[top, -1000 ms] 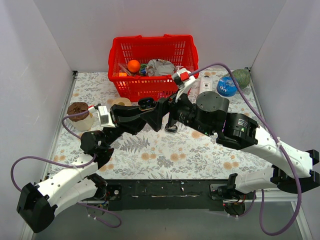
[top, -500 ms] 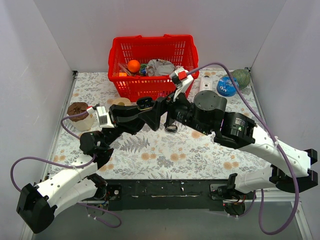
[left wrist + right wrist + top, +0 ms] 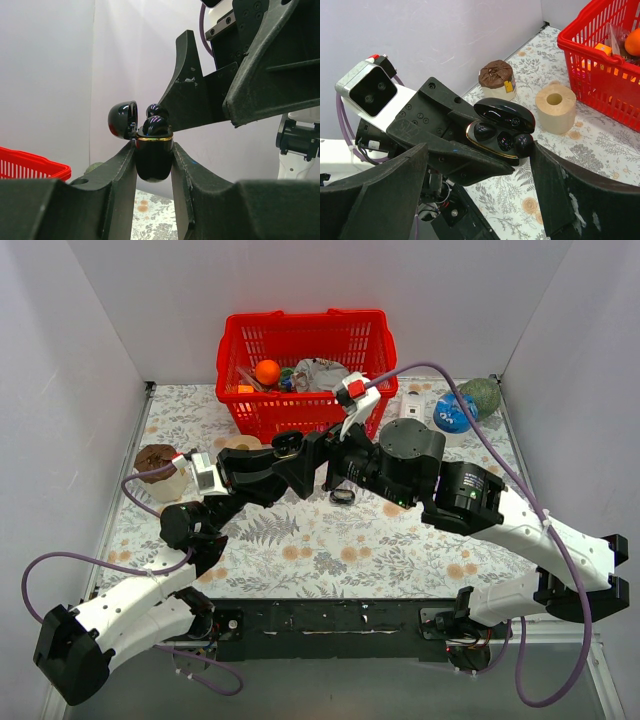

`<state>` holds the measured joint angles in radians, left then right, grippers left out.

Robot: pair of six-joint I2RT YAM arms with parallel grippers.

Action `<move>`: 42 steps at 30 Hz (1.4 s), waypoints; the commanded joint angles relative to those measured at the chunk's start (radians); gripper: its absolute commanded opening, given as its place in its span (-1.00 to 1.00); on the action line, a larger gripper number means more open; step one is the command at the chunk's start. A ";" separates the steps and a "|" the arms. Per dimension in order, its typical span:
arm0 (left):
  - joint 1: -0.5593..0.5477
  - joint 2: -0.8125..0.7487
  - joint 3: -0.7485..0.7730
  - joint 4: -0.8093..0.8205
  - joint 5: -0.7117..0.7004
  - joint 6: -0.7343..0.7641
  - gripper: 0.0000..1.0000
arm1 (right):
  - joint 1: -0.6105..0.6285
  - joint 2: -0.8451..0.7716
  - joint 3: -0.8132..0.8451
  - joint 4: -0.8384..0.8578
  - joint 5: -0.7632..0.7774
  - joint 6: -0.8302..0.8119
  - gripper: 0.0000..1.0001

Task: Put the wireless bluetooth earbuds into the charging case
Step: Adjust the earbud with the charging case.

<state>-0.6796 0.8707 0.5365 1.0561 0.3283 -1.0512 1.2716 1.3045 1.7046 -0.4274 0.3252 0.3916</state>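
My left gripper is shut on the charging case and holds it upright above the table with its lid open. In the right wrist view the case shows one earbud seated in its left socket. The second earbud lies at the case's right rim, touching the tip of my right finger; I cannot tell whether it is seated. My right gripper is open, its jaws wide apart on either side of the case. In the top view the two grippers meet at the case.
A red basket with several items stands at the back. A tan tape roll and a brown-lidded cup sit to the left. A small black ring lies on the cloth. A blue toy and a green ball are at the back right.
My right arm has barely moved, just slightly left, its gripper staying at the case. The left gripper has kept hold of the case and barely moved.
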 commanded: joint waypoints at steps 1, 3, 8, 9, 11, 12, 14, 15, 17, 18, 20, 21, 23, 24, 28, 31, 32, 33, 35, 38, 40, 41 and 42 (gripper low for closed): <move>-0.001 0.011 0.007 -0.051 -0.015 0.029 -1.00 | 0.041 -0.010 0.043 0.038 -0.048 0.021 0.76; -0.001 0.002 0.005 -0.051 -0.020 0.037 -1.00 | 0.041 -0.019 0.035 0.038 -0.040 0.020 0.76; -0.001 0.004 0.005 -0.044 -0.017 0.040 -1.00 | 0.041 -0.021 0.038 0.033 -0.041 0.021 0.76; -0.001 0.001 0.006 -0.041 -0.017 0.040 -1.00 | 0.041 -0.017 0.036 0.033 -0.041 0.021 0.76; -0.001 -0.001 0.003 -0.035 -0.018 0.040 -1.00 | 0.041 -0.021 0.032 0.033 -0.037 0.021 0.76; -0.001 -0.007 0.002 -0.036 -0.018 0.042 -1.00 | 0.041 -0.027 0.030 0.033 -0.028 0.023 0.76; -0.001 -0.010 0.000 -0.036 -0.020 0.042 -1.00 | 0.041 -0.031 0.026 0.033 -0.022 0.020 0.77; -0.001 -0.013 0.000 -0.038 -0.021 0.042 -1.00 | 0.041 -0.031 0.026 0.032 -0.020 0.020 0.76; -0.001 -0.018 -0.001 -0.030 -0.018 0.037 -1.00 | 0.041 -0.037 0.023 0.030 -0.008 0.018 0.77; -0.001 -0.019 -0.001 -0.028 -0.017 0.034 -1.00 | 0.041 -0.040 0.023 0.033 -0.005 0.018 0.77; -0.001 -0.024 -0.001 -0.025 -0.012 0.030 -1.00 | 0.040 -0.042 0.023 0.033 0.003 0.015 0.78; -0.001 -0.025 -0.003 -0.024 -0.008 0.025 -1.00 | 0.043 -0.042 0.023 0.032 0.006 0.015 0.78; -0.001 -0.033 -0.001 -0.021 -0.006 0.023 -1.00 | 0.043 -0.047 0.021 0.033 0.015 0.012 0.78; -0.001 -0.036 -0.001 -0.022 -0.006 0.022 -1.00 | 0.043 -0.048 0.023 0.032 0.020 0.012 0.78; -0.001 -0.044 -0.001 -0.019 -0.003 0.016 -1.00 | 0.041 -0.050 0.024 0.033 0.028 0.007 0.79; -0.001 -0.050 0.002 -0.019 0.005 0.011 -1.00 | 0.041 -0.053 0.021 0.036 0.035 0.006 0.79; -0.001 -0.052 0.002 -0.019 0.003 0.011 -1.00 | 0.041 -0.054 0.020 0.038 0.035 0.004 0.79; -0.001 -0.056 0.002 -0.021 0.006 0.011 -1.00 | 0.041 -0.057 0.018 0.038 0.038 0.004 0.78; -0.001 -0.058 0.003 -0.030 0.006 0.013 -1.00 | 0.041 -0.059 0.020 0.041 0.038 0.004 0.79; -0.001 -0.056 0.005 -0.036 0.003 0.019 -1.00 | 0.041 -0.056 0.024 0.041 0.031 0.006 0.79; -0.001 -0.053 0.005 -0.038 0.002 0.019 -1.00 | 0.041 -0.051 0.024 0.042 0.018 0.009 0.78; -0.001 -0.052 0.006 -0.035 0.005 0.019 -1.00 | 0.041 -0.051 0.026 0.044 0.015 0.009 0.78; -0.001 -0.050 0.006 -0.034 0.003 0.019 -1.00 | 0.041 -0.048 0.026 0.044 0.005 0.009 0.78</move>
<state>-0.6827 0.8333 0.5362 1.0332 0.3351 -1.0370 1.3048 1.2732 1.7054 -0.4393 0.3489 0.3931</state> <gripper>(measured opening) 0.286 0.893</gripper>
